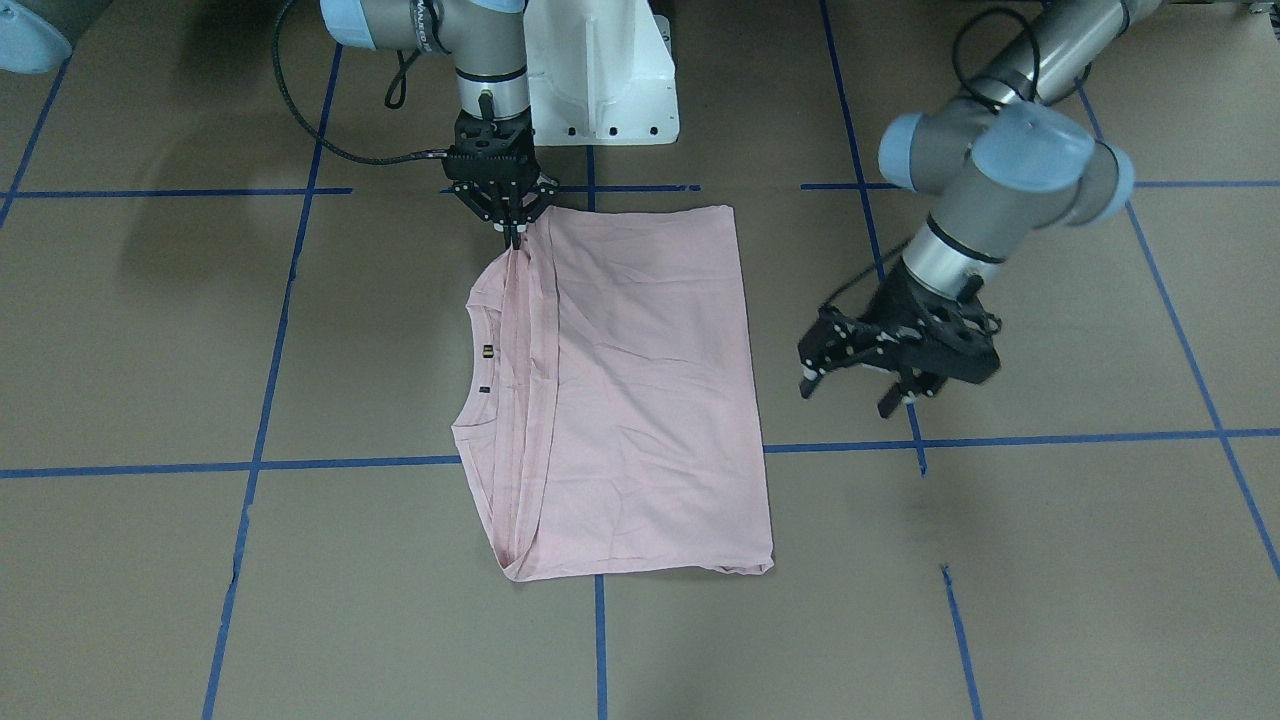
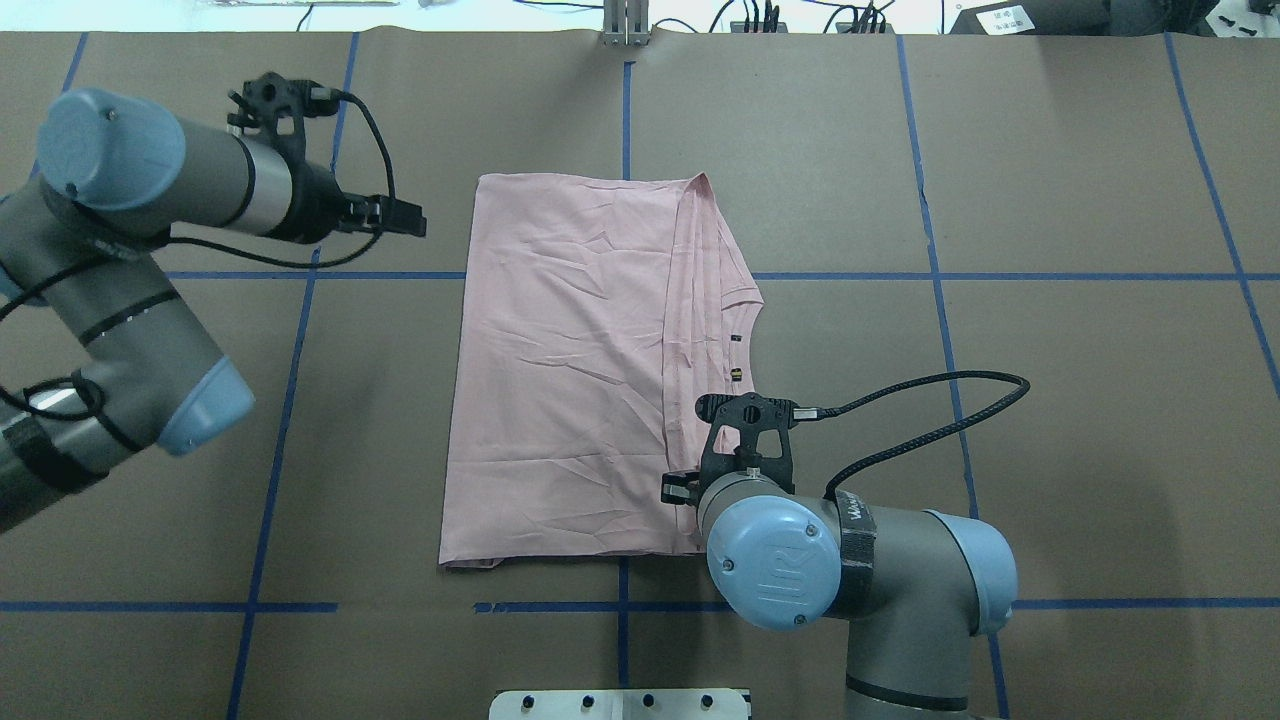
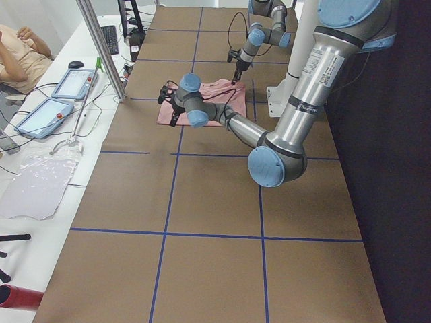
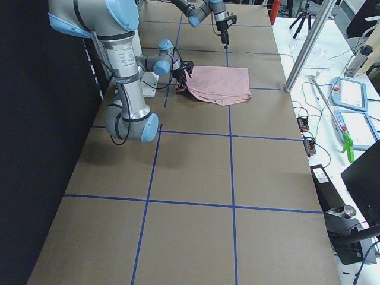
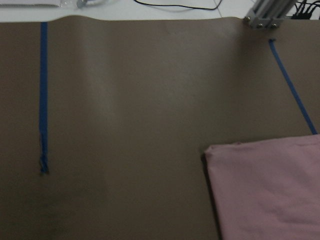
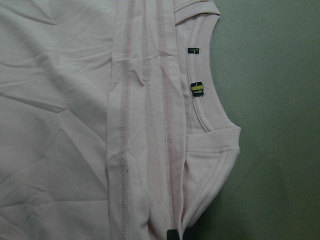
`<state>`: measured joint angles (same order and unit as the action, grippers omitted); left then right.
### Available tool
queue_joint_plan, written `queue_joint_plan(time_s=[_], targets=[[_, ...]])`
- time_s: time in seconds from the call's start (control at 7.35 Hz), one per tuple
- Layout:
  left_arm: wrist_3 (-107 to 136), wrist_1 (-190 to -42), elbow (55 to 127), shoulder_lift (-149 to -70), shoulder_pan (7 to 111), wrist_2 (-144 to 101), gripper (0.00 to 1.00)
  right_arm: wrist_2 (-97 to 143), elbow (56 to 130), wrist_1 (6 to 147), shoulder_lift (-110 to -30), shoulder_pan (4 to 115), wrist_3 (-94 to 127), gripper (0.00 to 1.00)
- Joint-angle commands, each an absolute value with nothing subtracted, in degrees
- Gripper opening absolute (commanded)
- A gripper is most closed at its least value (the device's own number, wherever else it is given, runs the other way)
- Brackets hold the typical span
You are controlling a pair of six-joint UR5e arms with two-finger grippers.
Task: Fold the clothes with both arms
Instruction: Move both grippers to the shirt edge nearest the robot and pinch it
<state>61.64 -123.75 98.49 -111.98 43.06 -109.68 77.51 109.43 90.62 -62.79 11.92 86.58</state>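
T-shirt (image 1: 640, 400) edge between right jaws

T-shirt (image 1: 640, 380): pale pink knit cloth, matt, softly creased; ribbed collar (image 6: 201, 112), stitched hems. Table cover (image 1: 1000, 560): brown paper, matt, smooth. Grid lines (image 1: 150, 469): blue tape, faint sheen. Left arm (image 1: 985, 190), right arm (image 1: 490, 50): satin grey metal tubes, smooth blue plastic caps. Left gripper (image 1: 850, 396), right gripper (image 1: 512, 235): black, matt. Pedestal (image 1: 610, 70): white, glossy.

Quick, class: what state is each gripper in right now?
Left gripper: jaws open, holding nothing.
Right gripper: closed on the T-shirt.
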Motion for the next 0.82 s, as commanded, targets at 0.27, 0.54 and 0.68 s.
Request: queue_joint_plan(time_s=[0.27,0.54,0.68], targets=[[87.7,-114.4,112.4,-105.8,19.5,-93.9,0.81,77.5,109.3,90.5,-63.0,12.0,86.7,0.00],[90.1,-111.2,112.2,-105.6,15.8,-91.7,0.78,77.5,109.3,90.5,-63.0,12.0,86.7,0.00],[90.1,-111.1,111.5,-105.5,15.1,-91.7,0.78,77.5,109.3,90.5,-63.1,12.0,86.7,0.00]])
